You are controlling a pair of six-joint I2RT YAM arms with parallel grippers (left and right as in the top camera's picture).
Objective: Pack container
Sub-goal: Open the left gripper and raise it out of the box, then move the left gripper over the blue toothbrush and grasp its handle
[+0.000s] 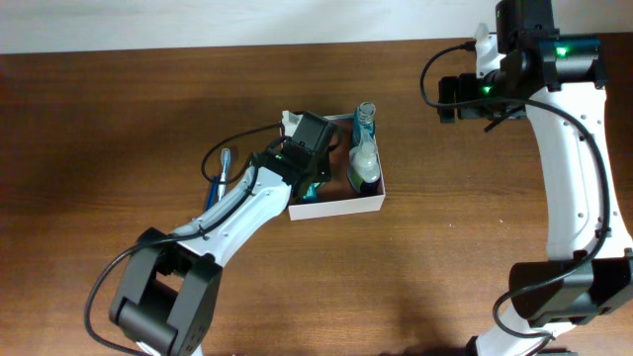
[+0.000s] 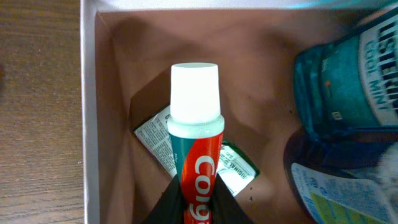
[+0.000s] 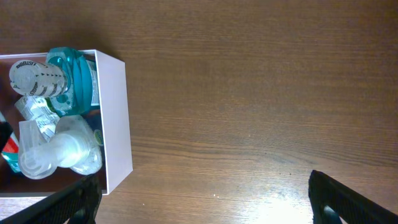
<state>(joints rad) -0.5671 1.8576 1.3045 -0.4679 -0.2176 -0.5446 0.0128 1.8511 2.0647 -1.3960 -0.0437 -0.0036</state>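
Item: container (image 1: 336, 207), white-walled with a brown inside, standing mid-surface (image 3: 261, 81) and partly packed. Contents, right side: mouthwash (image 2: 348, 81) standing upright with a clear bottle (image 3: 59, 149) against it, crowded to that wall, which leaves the left strip free. Contents, left side: a printed packet (image 2: 155, 140) flat on the floor. Above it is the toothpaste (image 2: 198, 155), cap pointing to the far wall and middle pinched in the left pincer (image 2: 196, 208), which is closed narrowly on the tube. The tube seems aimed along the free strip so that it can lie flat beside the bottles. Whether it touches the floor yet I cannot tell. Outstanding: toothbrush (image 1: 220, 178), on the surface left of the container, likely the next item to go in. Right pincer (image 3: 202, 183): spread fully wide, holding nothing, parked over bare wood to the container's right, apparently out of the way.
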